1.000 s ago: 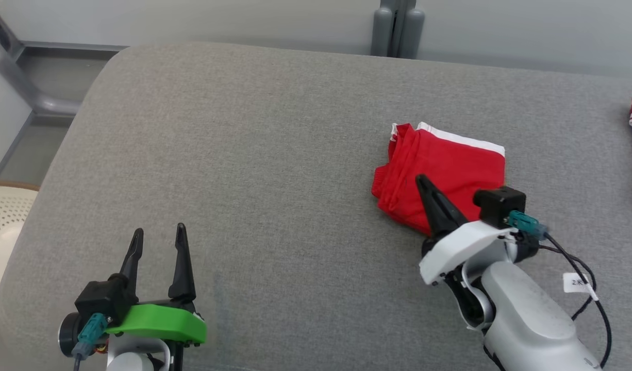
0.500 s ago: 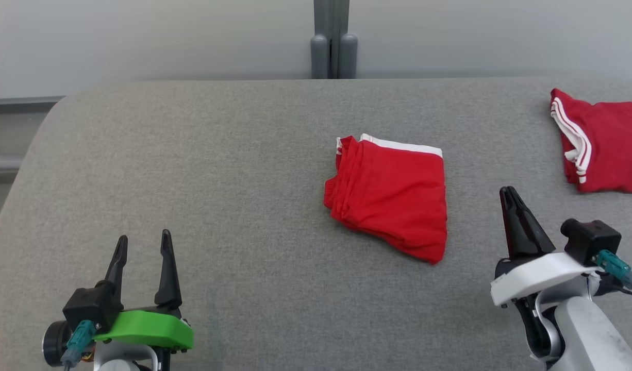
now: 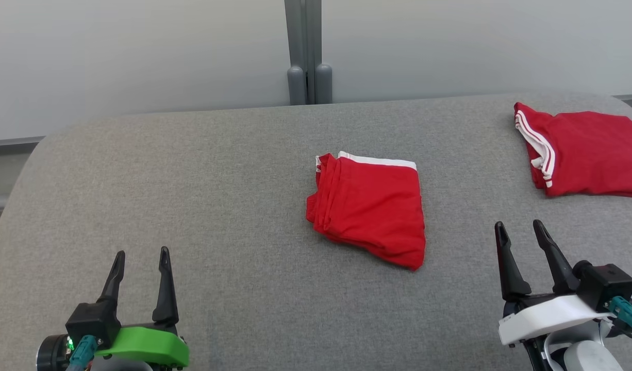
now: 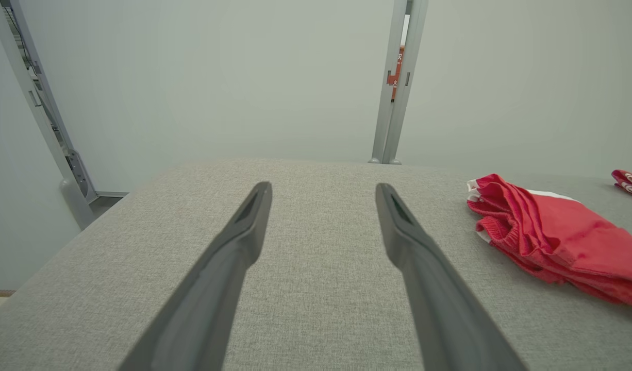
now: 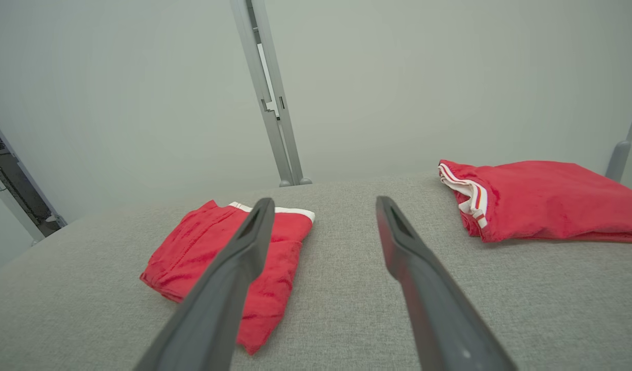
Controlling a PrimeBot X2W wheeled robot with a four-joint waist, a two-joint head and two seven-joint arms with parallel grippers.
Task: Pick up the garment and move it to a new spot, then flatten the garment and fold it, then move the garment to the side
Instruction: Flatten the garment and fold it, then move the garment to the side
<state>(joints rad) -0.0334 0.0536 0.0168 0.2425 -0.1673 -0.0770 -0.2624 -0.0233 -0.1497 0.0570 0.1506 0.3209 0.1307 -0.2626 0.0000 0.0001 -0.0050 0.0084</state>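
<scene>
2 red garments lie on 1 grey padded surface [image 3: 192, 180]. The folded garment [image 3: 370, 206] sits near the middle of the surface as a compact, roughly square stack, with 1 white band along its far edge and its layered edges bunched on the robot's left side. The second garment [image 3: 589, 154] lies well apart from it, at the far right of the surface, flat and larger, with white stripes along the edge that faces the folded one.

2 grippers are in the head view, each with 2 long dark fingers [image 3: 165, 288] pointing away from the robot. The left gripper [image 3: 143, 252], on a green mount, hovers at the lower left with its jaws spread wide and nothing between them. It is well apart from both garments. The right gripper [image 3: 518, 224], on a white mount, is at the lower right, jaws also spread wide and empty, near the folded garment's right side but not touching it.

Behind the surface, 1 grey post [image 3: 305, 51] stands against a pale wall [image 3: 140, 51].
</scene>
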